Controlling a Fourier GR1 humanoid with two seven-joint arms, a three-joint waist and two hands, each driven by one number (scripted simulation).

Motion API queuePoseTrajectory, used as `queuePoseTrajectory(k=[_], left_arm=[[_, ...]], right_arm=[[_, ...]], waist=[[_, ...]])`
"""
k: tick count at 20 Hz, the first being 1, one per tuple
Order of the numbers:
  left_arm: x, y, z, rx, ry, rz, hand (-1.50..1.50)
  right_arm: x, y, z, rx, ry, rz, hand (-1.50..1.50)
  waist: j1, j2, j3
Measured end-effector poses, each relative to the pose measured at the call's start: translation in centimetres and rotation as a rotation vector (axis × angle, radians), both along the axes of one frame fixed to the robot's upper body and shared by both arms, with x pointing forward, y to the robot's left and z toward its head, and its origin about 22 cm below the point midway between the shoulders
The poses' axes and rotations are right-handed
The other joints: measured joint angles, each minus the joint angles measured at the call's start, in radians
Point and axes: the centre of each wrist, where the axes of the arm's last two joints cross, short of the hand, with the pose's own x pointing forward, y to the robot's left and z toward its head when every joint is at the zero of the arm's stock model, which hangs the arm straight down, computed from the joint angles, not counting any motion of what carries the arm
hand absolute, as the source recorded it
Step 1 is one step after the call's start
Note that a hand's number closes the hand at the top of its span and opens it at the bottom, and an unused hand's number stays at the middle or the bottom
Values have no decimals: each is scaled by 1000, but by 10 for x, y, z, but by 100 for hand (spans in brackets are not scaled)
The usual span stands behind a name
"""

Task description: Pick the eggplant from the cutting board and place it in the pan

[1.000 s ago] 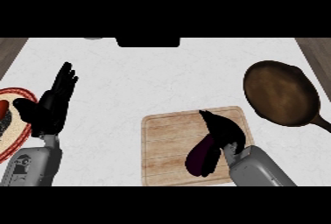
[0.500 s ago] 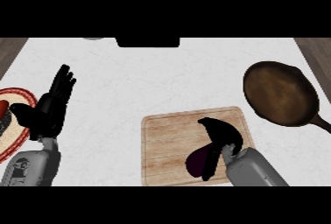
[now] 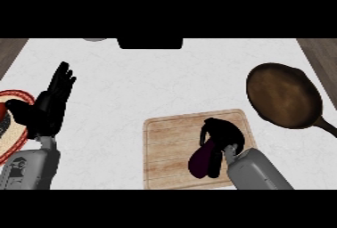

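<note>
The dark purple eggplant (image 3: 203,161) lies on the wooden cutting board (image 3: 168,147) in the lower middle of the head view. My right hand (image 3: 222,132) sits over the eggplant's far end, fingers curled down round it and hiding that end. The brown pan (image 3: 283,95) rests at the right, its handle (image 3: 324,125) pointing toward the lower right, well apart from the board. My left hand (image 3: 50,103) rests open at the left, fingers up, holding nothing.
A red-rimmed plate (image 3: 14,143) with something dark on it lies at the left edge, partly behind my left hand. A black block (image 3: 149,43) and a small grey object (image 3: 95,39) sit at the counter's far edge.
My right hand's fingers have curled down over the eggplant's far end and the hand has drawn slightly nearer. The eggplant stays on the board. The left hand has not moved.
</note>
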Motion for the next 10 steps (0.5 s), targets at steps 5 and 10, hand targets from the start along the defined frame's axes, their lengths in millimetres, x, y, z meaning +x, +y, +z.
queuePoseTrajectory(k=[5, 10], left_arm=[[0, -8, 0, 6, 5, -13, 0], [6, -13, 4, 1, 0, -43, 0]], right_arm=[[12, 32, 4, -23, -73, -77, 150], [36, 68, 18, -44, -229, -224, 150]], waist=[[10, 5, 3], [44, 17, 7]])
